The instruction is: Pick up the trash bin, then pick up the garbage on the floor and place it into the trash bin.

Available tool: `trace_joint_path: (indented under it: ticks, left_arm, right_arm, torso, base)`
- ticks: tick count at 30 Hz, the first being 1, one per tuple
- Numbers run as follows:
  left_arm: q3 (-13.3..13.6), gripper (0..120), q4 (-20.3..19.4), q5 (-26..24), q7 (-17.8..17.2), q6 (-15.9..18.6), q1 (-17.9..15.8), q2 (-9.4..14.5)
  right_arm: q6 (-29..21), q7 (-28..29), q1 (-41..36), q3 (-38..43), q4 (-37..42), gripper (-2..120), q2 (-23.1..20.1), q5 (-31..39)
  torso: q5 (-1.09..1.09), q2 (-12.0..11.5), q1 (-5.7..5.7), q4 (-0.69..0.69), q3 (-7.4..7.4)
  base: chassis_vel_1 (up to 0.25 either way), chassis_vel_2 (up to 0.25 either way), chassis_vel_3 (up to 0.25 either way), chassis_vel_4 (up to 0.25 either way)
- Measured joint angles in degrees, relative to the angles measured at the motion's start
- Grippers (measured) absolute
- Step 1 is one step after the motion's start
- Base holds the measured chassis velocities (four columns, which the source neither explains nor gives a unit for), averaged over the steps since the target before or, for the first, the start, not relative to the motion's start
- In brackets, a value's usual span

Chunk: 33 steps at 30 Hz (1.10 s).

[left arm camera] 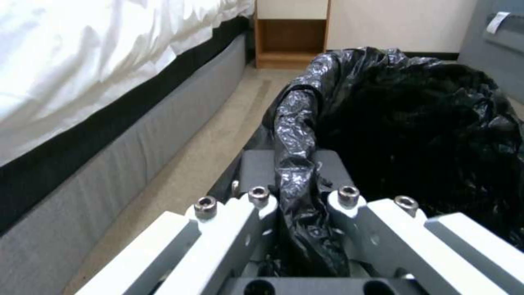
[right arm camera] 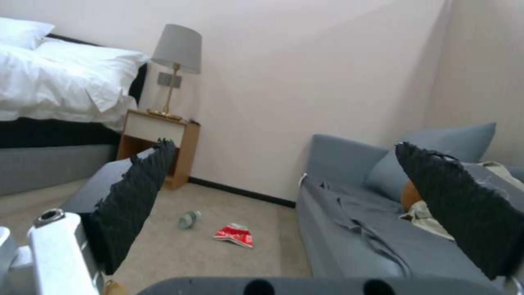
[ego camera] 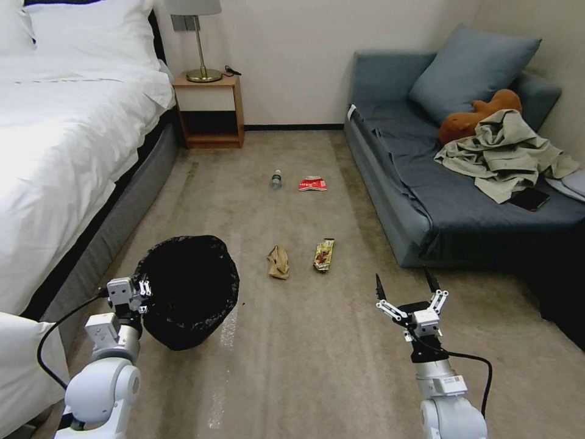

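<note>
The left claw (left arm camera: 297, 205) pinches the trash bin (ego camera: 189, 289) rim beside the bed, so bin pickup looks underway; next, the spread right claw (ego camera: 406, 285) must reach the paper bag (ego camera: 278, 262).

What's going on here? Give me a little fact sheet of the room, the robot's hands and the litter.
Left gripper: shut on the trash bin rim
Right gripper: open, empty, above the carpet
Paper bag: on the carpet, right of the bin
Snack wrapper: beside the paper bag
Bottle: farther off, lying down
Red-and-white packet: beside the bottle
Bed: on the robot's left
Sofa: on its right
</note>
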Motion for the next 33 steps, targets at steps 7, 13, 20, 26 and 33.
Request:
trace_joint_path:
  ticks: [7,13,20,26,33]
  left_arm:
    - [0.2,5,-0.6,0.0,0.0,0.0,-0.2,-0.5]
    - [0.1,5,-0.8,0.0,0.0,0.1,0.0,-0.9]
    - [0.0,5,-0.4,-0.1,0.0,0.1,0.0,-1.3]
    - [0.2,5,-0.1,-0.1,-0.1,0.1,-0.4,-1.4]
    - [0.3,5,0.0,-0.1,-0.4,0.2,-1.0,-1.3]
  right_arm:
    - [-0.2,0.0,0.0,0.7,0.1,100,0.0,0.0]
    - [-0.2,-0.6,0.0,0.8,0.1,100,0.0,0.0]
    - [-0.2,-0.9,0.2,0.7,0.0,100,0.0,-0.2]
    - [-0.4,-0.8,0.4,0.8,0.0,100,0.0,-0.1]
    - [-0.8,-0.8,0.8,0.7,0.0,100,0.0,-0.2]
  torso:
    - [0.00,0.0,0.00,0.00,0.00]
    - [0.00,0.0,0.00,0.00,0.00]
    - [0.00,0.0,0.00,0.00,0.00]
    - [0.00,0.0,0.00,0.00,0.00]
    - [0.00,0.0,0.00,0.00,0.00]
  base:
    - [0.000,0.000,0.000,0.000]
    - [0.000,0.000,0.000,0.000]
    - [0.000,0.000,0.000,0.000]
    - [0.000,0.000,0.000,0.000]
    - [0.000,0.000,0.000,0.000]
